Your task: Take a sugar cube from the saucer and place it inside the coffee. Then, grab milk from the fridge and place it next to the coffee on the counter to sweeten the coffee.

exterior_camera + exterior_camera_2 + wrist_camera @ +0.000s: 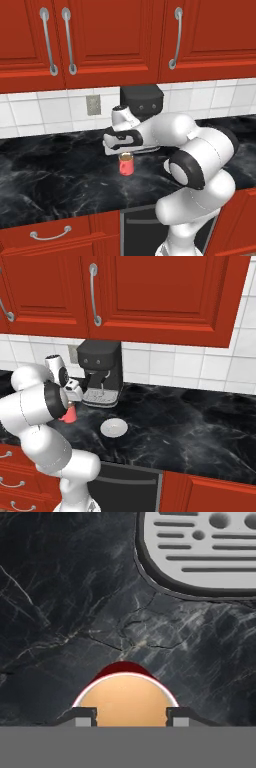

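Red coffee (126,165) with tan-brown liquid, white saucer (114,428), white-veined black counter (55,175).

My coffee (126,163), a small red cup, stands upright on the black marble counter (55,175); from my hand its tan-brown liquid fills the rim. The white round saucer (114,428) lies flat on the counter, well apart from the cup.

1 red coffee cup (126,164), 1 white saucer (114,428), 1 coffee machine (100,372), 1 wall outlet (93,105)

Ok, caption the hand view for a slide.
Open tool poised directly above the coffee on the counter.
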Robot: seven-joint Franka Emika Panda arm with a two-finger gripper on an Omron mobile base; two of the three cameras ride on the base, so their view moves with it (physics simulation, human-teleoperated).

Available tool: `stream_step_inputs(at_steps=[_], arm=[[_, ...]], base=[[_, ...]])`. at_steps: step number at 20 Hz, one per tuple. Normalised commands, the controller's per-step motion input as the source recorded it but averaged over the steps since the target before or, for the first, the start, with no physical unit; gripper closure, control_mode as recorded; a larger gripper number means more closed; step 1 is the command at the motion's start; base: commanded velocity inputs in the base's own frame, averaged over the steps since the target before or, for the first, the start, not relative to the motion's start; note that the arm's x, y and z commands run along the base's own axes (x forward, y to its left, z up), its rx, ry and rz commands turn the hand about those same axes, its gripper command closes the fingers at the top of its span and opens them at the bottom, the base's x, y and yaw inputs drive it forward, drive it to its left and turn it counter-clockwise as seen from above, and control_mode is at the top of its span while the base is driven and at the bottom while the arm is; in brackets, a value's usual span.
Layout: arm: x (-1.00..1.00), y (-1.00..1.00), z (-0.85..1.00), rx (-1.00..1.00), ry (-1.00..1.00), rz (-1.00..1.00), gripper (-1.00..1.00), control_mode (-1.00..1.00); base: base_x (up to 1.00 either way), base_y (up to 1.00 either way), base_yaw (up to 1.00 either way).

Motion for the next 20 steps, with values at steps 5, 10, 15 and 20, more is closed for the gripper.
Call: stream_step_inputs(at_steps=[5,10,15,20], arm=[[0.00,0.00,0.18,0.00,-0.03,0.00,1.00,-1.00],[0.00,0.00,0.48,0.00,-0.06,0.00,1.00,-1.00],[-0.06,0.00,0.52,0.00,-0.08,0.00,1.00,-1.00],[-0.69,-0.42,0.55,0.02,-0.22,0.00,1.00,-1.00]], base=[[0.00,0.00,0.00],[0.00,0.00,0.00],[0.00,0.00,0.00],[0.00,0.00,0.00]])
